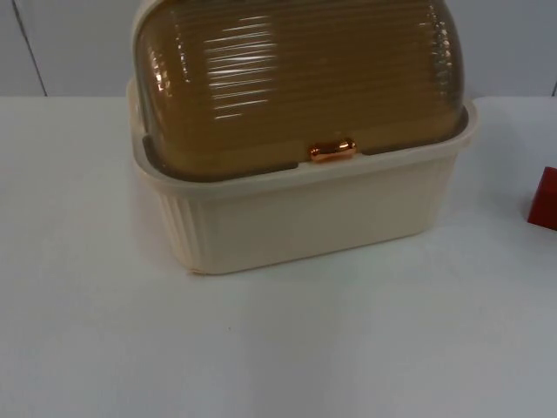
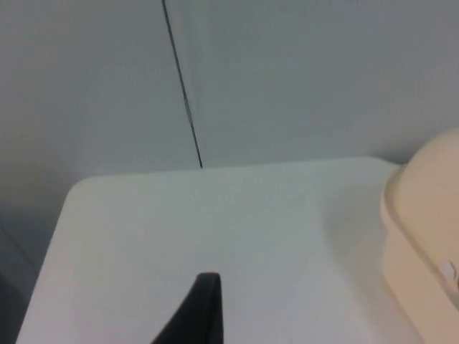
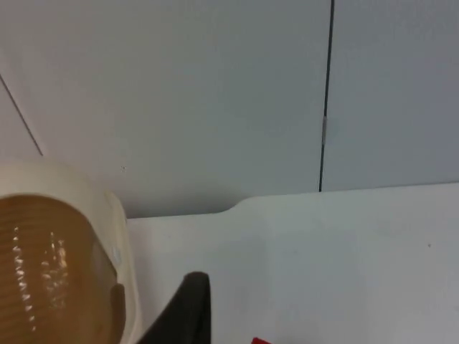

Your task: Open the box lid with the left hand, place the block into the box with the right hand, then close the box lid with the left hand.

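White tabletop [image 1: 278, 348] | cream box [image 1: 305, 218] centre-back, amber ribbed lid [image 1: 296, 78] down, copper handle [image 1: 332, 151] at its front edge | red block [image 1: 544, 200] well to the box's right, nearer the right arm | left end effector [image 2: 204, 315] beside box's left; right end effector [image 3: 188, 312] between box and block; finger state of both: cannot tell

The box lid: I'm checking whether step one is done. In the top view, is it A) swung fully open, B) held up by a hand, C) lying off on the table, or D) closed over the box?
D: the ribbed amber lid sits down on the cream box, its copper handle at the front rim.
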